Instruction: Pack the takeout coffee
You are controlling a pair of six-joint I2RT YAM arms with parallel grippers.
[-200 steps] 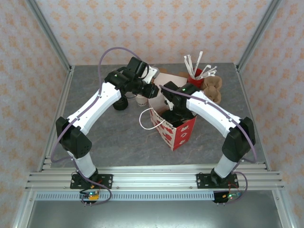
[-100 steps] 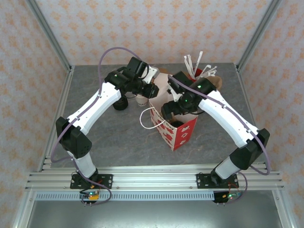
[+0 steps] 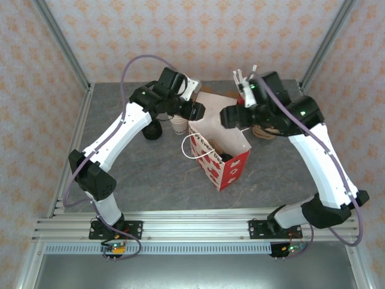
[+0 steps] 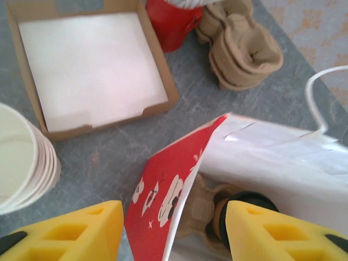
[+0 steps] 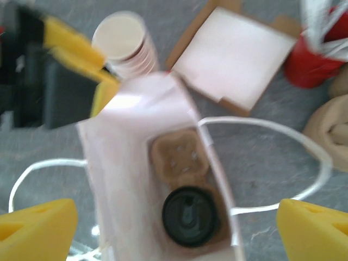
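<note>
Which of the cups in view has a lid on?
The coffee cup standing inside the gift bag: its top is closed in black. The stacked white cups beside the bag are open-topped.

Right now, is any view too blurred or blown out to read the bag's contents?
Right wrist: motion-blurred throughout, yet the black lid of the takeout coffee reads clearly inside the gift bag. Left wrist: mostly sharp, but the bag's white inner wall glares. Top external: crisp and evenly lit.

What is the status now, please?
Left pincer open astride bag edge. Right pincer open, empty, above bag. Coffee upright inside bag. Nothing obstructing.
</note>
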